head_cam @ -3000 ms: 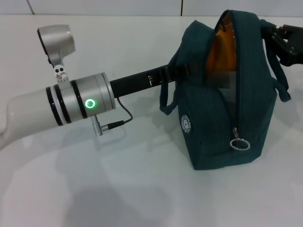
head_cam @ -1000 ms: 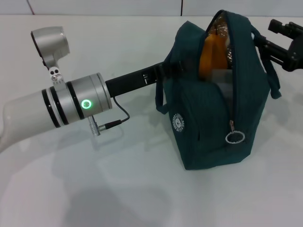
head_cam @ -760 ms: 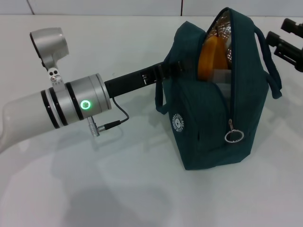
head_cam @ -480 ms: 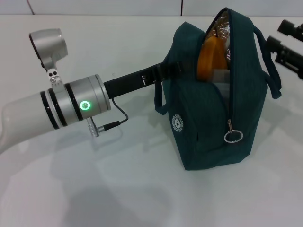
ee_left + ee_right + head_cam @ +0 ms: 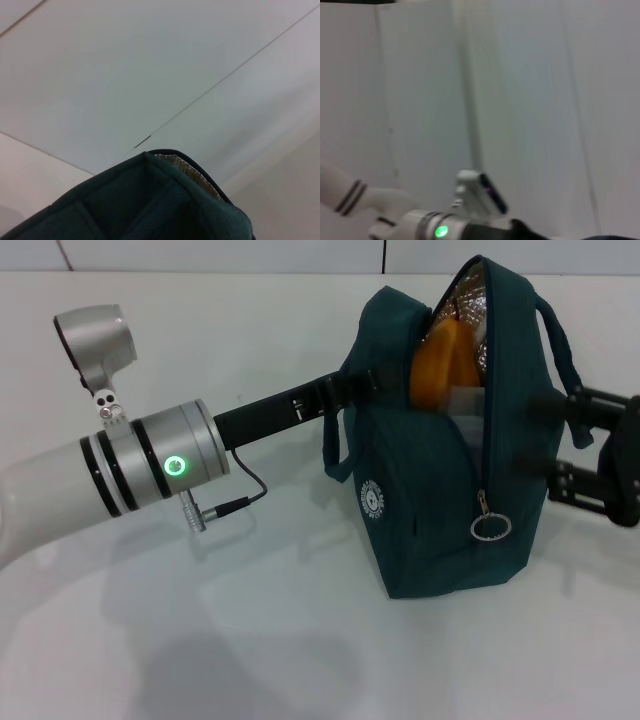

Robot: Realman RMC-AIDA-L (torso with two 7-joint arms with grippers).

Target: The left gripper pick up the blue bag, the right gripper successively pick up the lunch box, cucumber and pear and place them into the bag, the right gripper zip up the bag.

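Two arms are in my head view, both at the blue bag [image 5: 455, 470], which stands upright on the white table [image 5: 280, 640]. The left gripper [image 5: 372, 385] reaches in from the bag's left and ends at the strap on its upper left side; its fingers are hidden by the fabric, so I cannot tell how the jaws stand. The green ring [image 5: 176, 466] on the left arm's silver joint is lit. The right gripper [image 5: 560, 448] is at the bag's right side, its two black fingers spread apart, one above the other, tips against the cloth.

The bag's top gapes open. Silver lining shows inside, and the pear [image 5: 442, 365] sits high in the opening. The ring zipper pull [image 5: 491, 528] hangs low on the front seam, so the zip is undone.

Surface: plain white, matte, soft shadows under the bag. Behind the bag, white wall panels with thin dark seams [image 5: 220, 82]. The left wrist camera catches only the bag's rim [image 5: 165, 190] and that wall.
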